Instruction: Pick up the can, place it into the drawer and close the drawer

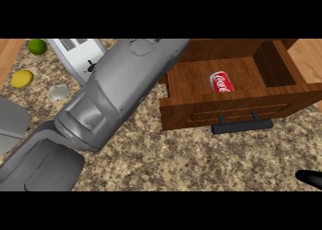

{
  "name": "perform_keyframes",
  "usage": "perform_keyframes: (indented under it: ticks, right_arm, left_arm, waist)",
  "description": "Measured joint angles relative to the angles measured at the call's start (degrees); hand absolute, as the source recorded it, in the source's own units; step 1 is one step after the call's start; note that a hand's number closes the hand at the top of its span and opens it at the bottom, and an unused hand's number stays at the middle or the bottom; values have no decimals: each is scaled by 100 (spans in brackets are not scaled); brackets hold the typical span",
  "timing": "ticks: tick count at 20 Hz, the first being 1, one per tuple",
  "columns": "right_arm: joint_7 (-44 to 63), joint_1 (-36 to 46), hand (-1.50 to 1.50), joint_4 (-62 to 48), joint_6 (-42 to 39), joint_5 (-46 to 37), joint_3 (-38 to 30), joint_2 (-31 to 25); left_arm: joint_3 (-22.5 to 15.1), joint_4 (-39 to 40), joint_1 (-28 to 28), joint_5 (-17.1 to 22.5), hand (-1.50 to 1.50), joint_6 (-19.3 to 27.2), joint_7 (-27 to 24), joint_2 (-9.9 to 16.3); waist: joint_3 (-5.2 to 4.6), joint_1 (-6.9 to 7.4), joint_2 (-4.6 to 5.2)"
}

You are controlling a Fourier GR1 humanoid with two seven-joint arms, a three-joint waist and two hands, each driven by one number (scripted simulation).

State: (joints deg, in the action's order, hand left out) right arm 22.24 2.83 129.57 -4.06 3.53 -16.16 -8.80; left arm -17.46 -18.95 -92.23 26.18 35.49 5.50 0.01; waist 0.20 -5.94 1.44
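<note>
A long grey forearm point(117, 85) runs diagonally through the head view, from the lower left up toward the top centre, where it passes out of sight near the back edge of the drawer. The robot hand at its far end does not show, so whether those fingers are spread or curled cannot be told. A second grey arm segment point(7, 121) sits at the left edge. At the lower right corner a black tip of a robot hand point(316, 179) pokes into view just above the speckled counter point(190, 161); only this small part shows, it touches nothing, and I cannot tell if it is spread or pressed together.

One red can point(221, 82) lies on its side on the floor of the open wooden drawer point(223, 112), near the middle of the compartment and apart from its walls. No hand is touching it. The drawer is pulled out, and one dark bar handle point(242, 125) is fixed to its front panel.

On the left part of the counter stands one white toaster point(81, 56), partly hidden by the forearm. One green lime point(36, 46) lies at the upper left, one yellow lemon point(21, 79) lower down, well apart from it, and one pale, translucent object point(58, 92) just beside the toaster's near end.
</note>
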Motion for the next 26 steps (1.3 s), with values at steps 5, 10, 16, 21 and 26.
perform_keyframes:
  ticks: [5,10,16,21,26]
  right_arm:
    - [-265,174,-150,-168,-157,-350,149,-227]
    - [-579,443,-150,-360,-315,-905,368,-549]
    - [-1023,739,-150,-859,-322,-1940,823,-837]
    - [-1295,1162,-150,-1547,-138,-2962,1350,-964]
    - [-1504,1495,-150,-2421,182,-3935,1932,-889]
  left_arm:
    - [-19,86,-98,207,-150,161,-103,0]
    - [8,105,-110,447,-150,186,-228,0]
    - [121,118,-155,724,-150,183,-413,0]
    - [95,144,-181,836,-150,238,-533,0]
    - [58,258,-264,806,-150,197,-526,0]
  waist:
    - [2,-14,23]
    - [-1,19,38]
    - [-4,114,49]
    - [-6,233,33]
    - [-9,376,-3]
